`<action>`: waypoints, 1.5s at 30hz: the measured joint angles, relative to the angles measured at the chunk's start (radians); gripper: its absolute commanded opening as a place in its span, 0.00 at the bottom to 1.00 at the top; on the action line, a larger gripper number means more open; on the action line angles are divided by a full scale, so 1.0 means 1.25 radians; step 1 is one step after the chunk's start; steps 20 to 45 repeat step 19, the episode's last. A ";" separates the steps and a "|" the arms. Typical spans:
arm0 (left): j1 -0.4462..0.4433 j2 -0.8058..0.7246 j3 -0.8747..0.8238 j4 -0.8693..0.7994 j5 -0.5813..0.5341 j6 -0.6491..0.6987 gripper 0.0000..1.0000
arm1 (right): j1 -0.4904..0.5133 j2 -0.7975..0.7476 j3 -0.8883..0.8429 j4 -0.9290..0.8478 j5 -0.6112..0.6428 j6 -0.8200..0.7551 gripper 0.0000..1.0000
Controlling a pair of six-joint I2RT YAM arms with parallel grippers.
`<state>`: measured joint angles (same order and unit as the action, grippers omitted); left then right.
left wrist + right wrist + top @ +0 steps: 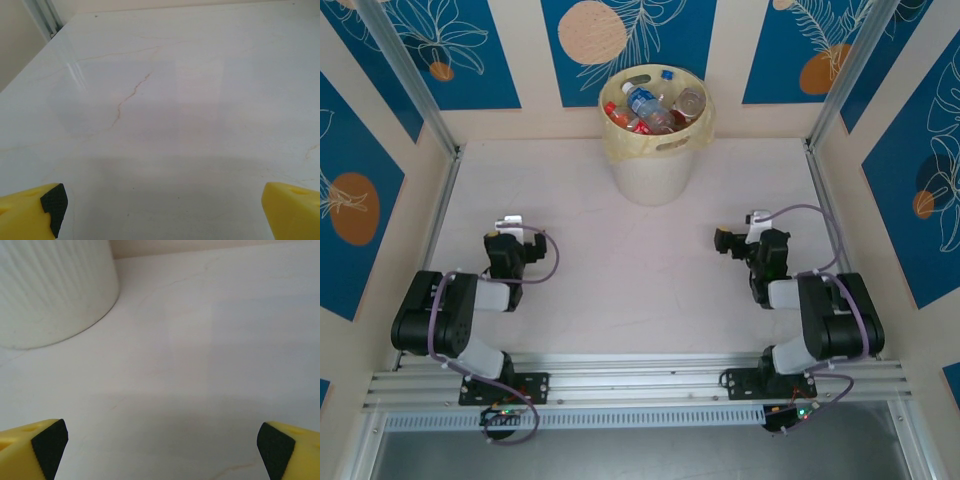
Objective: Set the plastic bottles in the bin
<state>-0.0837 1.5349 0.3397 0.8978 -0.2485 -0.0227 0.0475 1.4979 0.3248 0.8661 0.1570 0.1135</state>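
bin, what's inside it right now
The bin holds a heap of plastic bottles up near its rim: a clear blue-labelled one on top, red labels at left. Whatever lies beneath that top layer is covered.

Pale, marble-look tabletop [620, 250] walled in on three sides.
Cream walls [532, 60] carry blue panels [450, 40] printed with white leaf outlines and orange discs [353, 208]. Metal posts [410, 78] stand at the two far corners, and a ribbed metal rail [640, 378] runs along the near edge. A thin brown vein [127, 97] crosses the glossy top, which shows soft reflections.
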 measured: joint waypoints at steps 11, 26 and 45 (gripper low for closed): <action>0.000 0.000 0.000 0.000 -0.011 0.000 1.00 | -0.032 0.024 0.054 -0.041 -0.016 0.006 0.99; 0.000 0.000 0.000 0.000 -0.012 0.000 1.00 | -0.033 0.024 0.054 -0.042 -0.022 0.006 0.99; 0.000 0.000 0.000 0.000 -0.012 0.000 1.00 | -0.033 0.024 0.054 -0.042 -0.022 0.006 0.99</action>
